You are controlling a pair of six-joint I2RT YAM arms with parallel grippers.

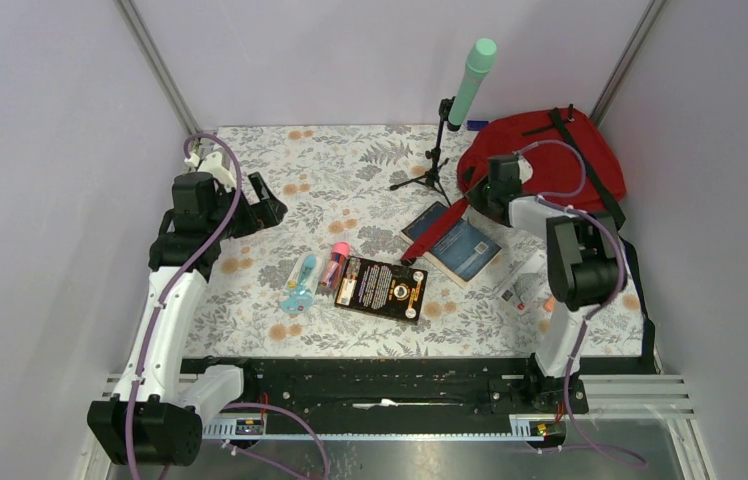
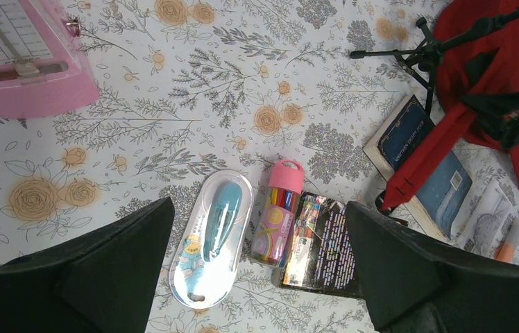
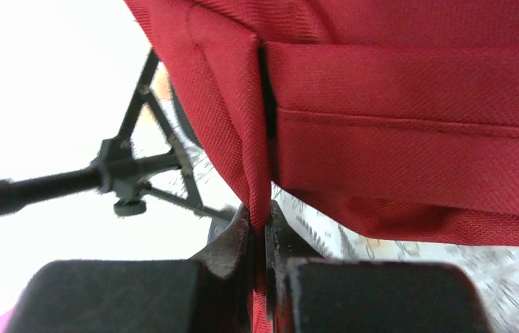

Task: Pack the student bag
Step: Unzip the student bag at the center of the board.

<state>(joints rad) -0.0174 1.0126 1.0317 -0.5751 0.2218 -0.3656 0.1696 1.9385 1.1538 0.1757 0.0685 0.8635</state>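
- Left arm (image 1: 165, 320): rounded white moulded shells alternating with blocky black joint housings, the largest at its base.
- Cable (image 1: 208, 235), left: lilac, thin, run in loose loops along the outside of the arm.
- Right arm (image 1: 553, 345): same build, with white shells and a large black joint block.
- Cable (image 1: 578, 350), right: lilac, looped along the outside like the left one.
- Left gripper (image 2: 260, 277): two broad matt-black fingers (image 2: 104, 284), wedge-shaped and tapering to blunt points.
- Right gripper (image 3: 264, 225): squared matt-black finger blocks (image 3: 125, 295). The thin inner tips are scuffed grey.
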